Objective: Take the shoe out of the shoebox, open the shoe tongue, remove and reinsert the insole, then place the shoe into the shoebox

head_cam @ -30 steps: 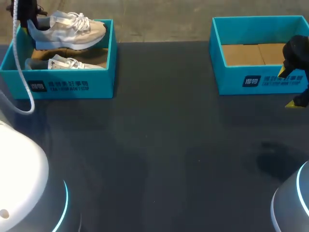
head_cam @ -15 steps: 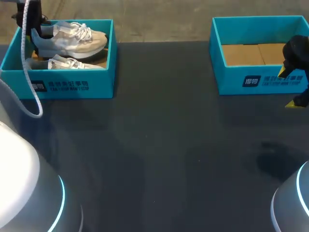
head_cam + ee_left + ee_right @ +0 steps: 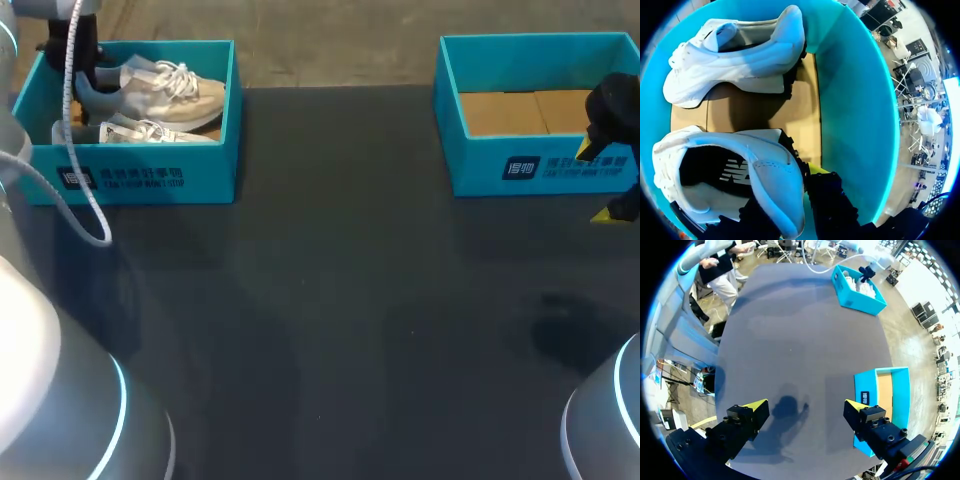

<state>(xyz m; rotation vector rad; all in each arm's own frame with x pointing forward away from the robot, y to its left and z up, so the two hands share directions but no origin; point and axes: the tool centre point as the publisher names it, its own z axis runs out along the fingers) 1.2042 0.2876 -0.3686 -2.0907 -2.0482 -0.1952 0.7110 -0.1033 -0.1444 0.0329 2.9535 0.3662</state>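
A white sneaker point(image 3: 160, 88) hangs low inside the left teal shoebox point(image 3: 150, 178), toe pointing right. My left gripper point(image 3: 78, 55) is shut on its heel. In the left wrist view that gripper point(image 3: 790, 180) pinches the heel collar of the held shoe point(image 3: 760, 175), one finger inside and one outside. A second white sneaker point(image 3: 735, 55) lies on the cardboard floor of the box point(image 3: 855, 115); it also shows in the head view, second sneaker point(image 3: 135, 130). My right gripper point(image 3: 805, 410) stands open and holds nothing, beside the right shoebox point(image 3: 867, 385).
The right teal shoebox point(image 3: 520, 165) holds only its cardboard floor, and my right gripper point(image 3: 603, 182) hangs at its right front corner. A white cable point(image 3: 75, 180) droops from my left arm in front of the left box. The dark tabletop point(image 3: 340, 320) spans between both boxes.
My left gripper has come down with the sneaker, which has sunk from above the box rim to inside the box. The right arm has stayed still.
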